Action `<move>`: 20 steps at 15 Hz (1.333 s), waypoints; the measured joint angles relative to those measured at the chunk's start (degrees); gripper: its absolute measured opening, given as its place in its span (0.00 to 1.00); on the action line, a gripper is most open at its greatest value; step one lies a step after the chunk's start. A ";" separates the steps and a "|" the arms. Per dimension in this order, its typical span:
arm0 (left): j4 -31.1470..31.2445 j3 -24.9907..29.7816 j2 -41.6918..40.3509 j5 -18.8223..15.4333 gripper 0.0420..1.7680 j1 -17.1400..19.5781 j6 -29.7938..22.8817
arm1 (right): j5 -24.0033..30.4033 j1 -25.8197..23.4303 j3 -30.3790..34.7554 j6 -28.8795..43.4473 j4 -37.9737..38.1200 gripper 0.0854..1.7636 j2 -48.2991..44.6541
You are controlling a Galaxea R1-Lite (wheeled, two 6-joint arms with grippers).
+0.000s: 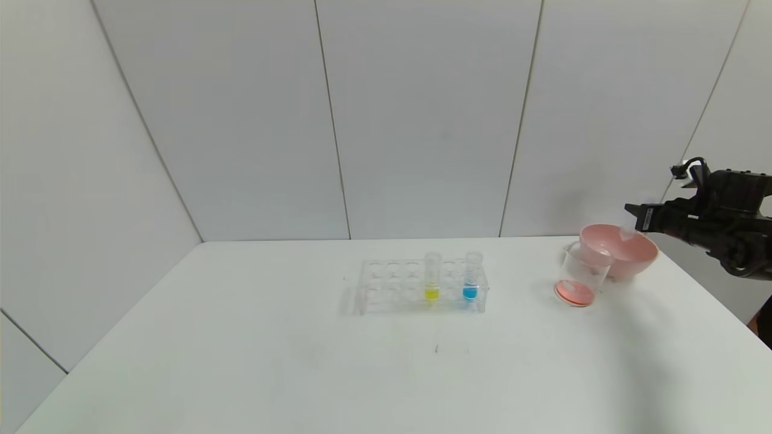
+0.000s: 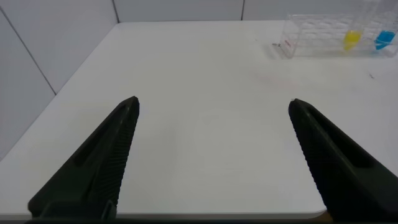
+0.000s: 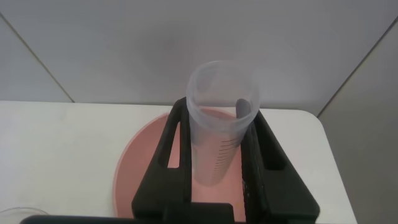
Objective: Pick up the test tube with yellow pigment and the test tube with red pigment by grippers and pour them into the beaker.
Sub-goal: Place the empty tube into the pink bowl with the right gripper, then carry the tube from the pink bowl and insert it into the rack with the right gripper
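Above the pink bowl (image 1: 621, 250), my right gripper (image 3: 217, 140) clamps an emptied test tube (image 3: 219, 118); beside it, the beaker (image 1: 580, 275) holds red. Yellow tube (image 1: 432, 277) stays racked; left gripper (image 2: 214, 109) gapes empty.

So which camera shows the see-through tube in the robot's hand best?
The right wrist view. The clear, emptied test tube fills the middle there, clamped between the right gripper fingers above the pink bowl. In the head view it is only a faint tip at the gripper. The left wrist view doesn't show it.
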 joint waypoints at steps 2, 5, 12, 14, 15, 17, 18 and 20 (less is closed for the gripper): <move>-0.02 0.00 0.00 0.00 0.97 0.00 0.00 | 0.00 0.00 -0.05 0.00 -0.02 0.25 0.33; 0.00 0.00 0.00 0.00 0.97 0.00 0.00 | 0.05 0.09 -0.38 0.00 -0.06 0.25 0.68; 0.00 0.00 0.00 0.00 0.97 0.00 0.02 | 0.57 0.00 -0.40 0.09 0.20 0.64 0.68; 0.00 0.00 0.00 0.00 0.97 0.00 0.00 | 0.51 0.04 -0.35 0.13 0.02 0.71 0.57; 0.00 0.00 0.00 0.00 0.97 0.00 0.00 | 0.45 0.11 -0.22 0.11 0.06 0.74 0.44; 0.00 0.00 0.00 0.00 0.97 0.00 0.02 | -1.16 0.56 -0.07 -0.13 1.50 0.79 0.05; 0.00 0.00 0.00 0.00 0.97 0.00 0.00 | -3.12 0.96 -0.05 -0.28 2.22 0.81 -0.30; 0.00 0.00 0.00 0.00 0.97 0.00 0.00 | -5.49 2.07 -0.05 -0.30 4.22 0.85 -1.72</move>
